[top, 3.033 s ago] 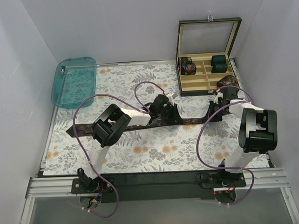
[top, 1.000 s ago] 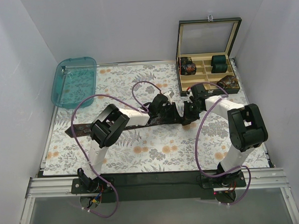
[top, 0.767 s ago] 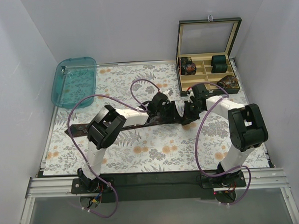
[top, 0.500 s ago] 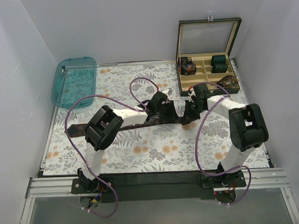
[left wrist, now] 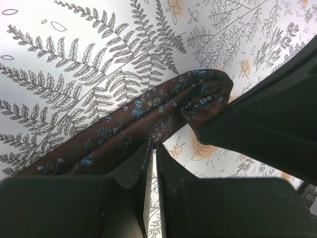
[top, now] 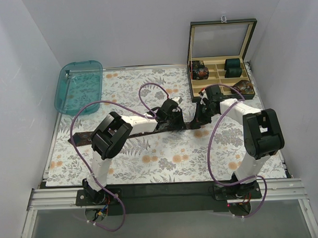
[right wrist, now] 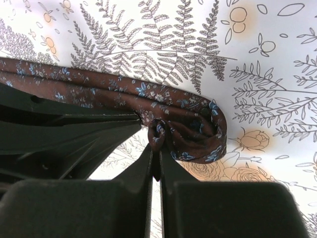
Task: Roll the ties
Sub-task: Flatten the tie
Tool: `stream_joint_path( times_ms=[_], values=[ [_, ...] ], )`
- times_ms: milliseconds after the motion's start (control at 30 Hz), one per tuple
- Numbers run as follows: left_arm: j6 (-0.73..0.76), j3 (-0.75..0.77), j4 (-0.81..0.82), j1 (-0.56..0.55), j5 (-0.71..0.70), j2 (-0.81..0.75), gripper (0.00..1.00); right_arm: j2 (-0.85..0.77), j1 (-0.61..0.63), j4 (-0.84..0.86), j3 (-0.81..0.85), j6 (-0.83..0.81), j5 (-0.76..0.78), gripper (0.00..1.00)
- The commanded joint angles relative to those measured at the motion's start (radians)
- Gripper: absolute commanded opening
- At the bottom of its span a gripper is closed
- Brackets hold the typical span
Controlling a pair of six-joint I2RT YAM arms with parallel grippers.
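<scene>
The tie [top: 82, 137] lies as a strip across the middle of the bench [top: 150, 161], its right end curled into a small coil [right wrist: 198, 134]. The left pincer [left wrist: 152, 146] is closed, pinching the strip's edge near the coil. The right pincer [right wrist: 156, 148] is closed on the coil's inner end.

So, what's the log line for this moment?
phase: rolling tie | left gripper: shut on tie | right gripper: shut on coiled end | rest of tie: flat
</scene>
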Motion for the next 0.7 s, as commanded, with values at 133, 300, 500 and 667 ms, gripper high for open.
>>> stream_joint_path(
  times_ms=[133, 300, 500, 667],
  values=[
    [0.009, 0.007, -0.017, -0.001, 0.018, 0.016, 0.08, 0.042, -0.006, 0.084, 0.004, 0.059, -0.035, 0.09],
    [0.007, 0.009, -0.018, -0.001, 0.021, 0.021, 0.08, 0.063, -0.006, 0.119, -0.005, 0.078, -0.048, 0.11],
    [0.003, 0.007, -0.017, -0.001, 0.013, -0.001, 0.09, 0.067, -0.008, 0.162, -0.039, 0.085, -0.086, 0.32],
    [-0.002, 0.004, -0.017, 0.004, -0.003, -0.048, 0.13, 0.04, -0.026, 0.236, -0.076, 0.101, -0.146, 0.44]
  ],
)
